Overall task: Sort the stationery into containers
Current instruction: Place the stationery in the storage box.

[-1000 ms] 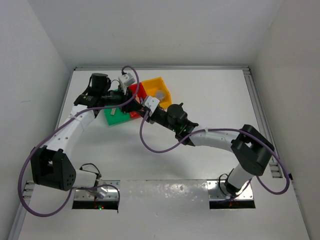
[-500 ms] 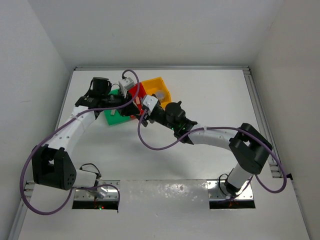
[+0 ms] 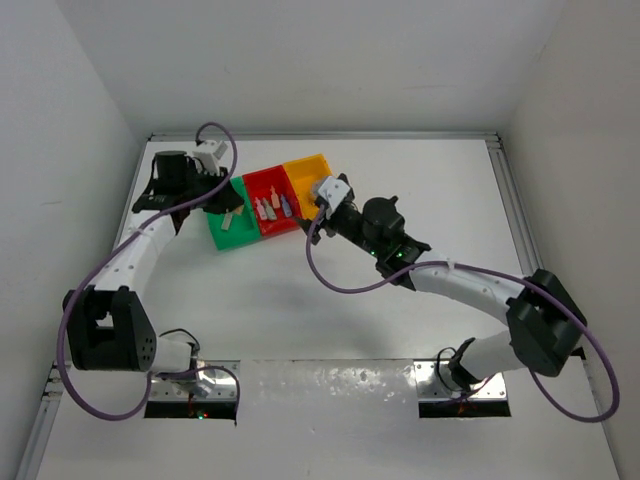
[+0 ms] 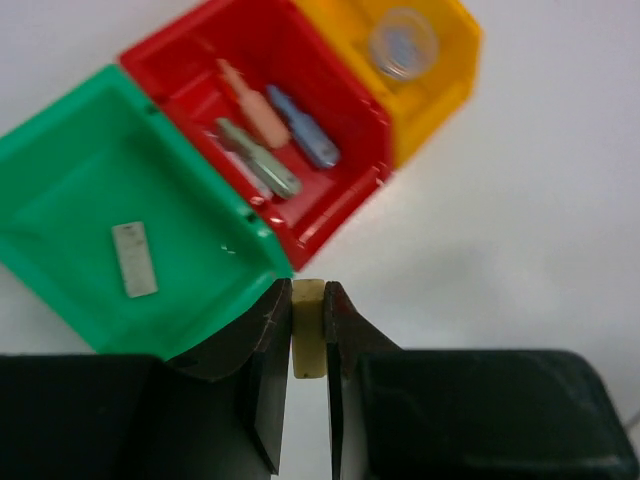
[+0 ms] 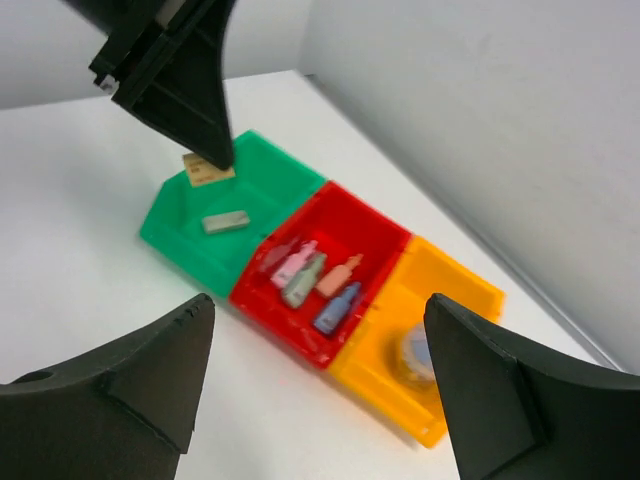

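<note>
The containers are three joined bins: green [image 4: 60, 200], red [image 4: 200, 60] and yellow-orange [image 4: 445, 95]. The red bin holds pink [image 5: 295, 265], pale green [image 5: 305, 281], orange [image 5: 341, 275] and blue [image 5: 337, 308] oblong pieces. A grey roll [image 4: 402, 43] lies in the yellow-orange bin, and a flat grey piece [image 4: 134, 259] in the green one. My left gripper [image 4: 307, 300] is shut on a tan block [image 4: 307, 330], held above the green bin's edge. My right gripper [image 5: 318, 300] stands open and empty, back from the bins on their yellow-orange side.
The bins [image 3: 265, 205] sit at the back left of the white table [image 3: 430, 190], with white walls close around it. Purple cables loop off both arms.
My right gripper has opened wide and drawn back to the right, away from the red bin. My left arm has swung back to the left, still gripping the tan block.
</note>
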Robot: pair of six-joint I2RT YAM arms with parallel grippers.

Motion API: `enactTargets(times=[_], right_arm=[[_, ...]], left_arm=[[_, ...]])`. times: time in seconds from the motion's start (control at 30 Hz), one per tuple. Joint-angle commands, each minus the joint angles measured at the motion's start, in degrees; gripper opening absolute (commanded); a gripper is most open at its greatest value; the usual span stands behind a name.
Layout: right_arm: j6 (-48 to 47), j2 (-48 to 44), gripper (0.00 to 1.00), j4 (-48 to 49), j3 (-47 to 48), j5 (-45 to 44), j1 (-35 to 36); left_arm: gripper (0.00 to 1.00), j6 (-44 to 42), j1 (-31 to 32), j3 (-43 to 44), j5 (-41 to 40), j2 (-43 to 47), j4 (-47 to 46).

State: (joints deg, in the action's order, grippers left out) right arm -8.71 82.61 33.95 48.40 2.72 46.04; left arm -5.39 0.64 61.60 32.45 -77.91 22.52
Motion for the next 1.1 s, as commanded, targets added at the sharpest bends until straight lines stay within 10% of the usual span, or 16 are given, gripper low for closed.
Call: enactTargets(times=[0.0,0.43,0.83,1.07], right_arm=[[2.64,-3.24,0.83,1.99,-2.34,-4.55,-1.30],[4.93,-6.76,0.84,-4.51,-5.33,-11.86,-4.38],[5.19,-7.81,0.85,-8.02,-5.07,-13.70,-4.91],[11.23,-7.64,0.86,-15.74,-1.39,-19.49,-7.62]], left_arm=[[0.00,10.21,-0.64,1.41,-12.92,-2.24,-8.80],[0.01,13.39,-0.38,-5.52,-29.64,-9.10,-24.51],[0.57,12.33,1.20,-9.84,-30.43,-10.25,-29.64],[0.63,11.37,-0.64,-2.29,-32.09,-8.14,-24.91]])
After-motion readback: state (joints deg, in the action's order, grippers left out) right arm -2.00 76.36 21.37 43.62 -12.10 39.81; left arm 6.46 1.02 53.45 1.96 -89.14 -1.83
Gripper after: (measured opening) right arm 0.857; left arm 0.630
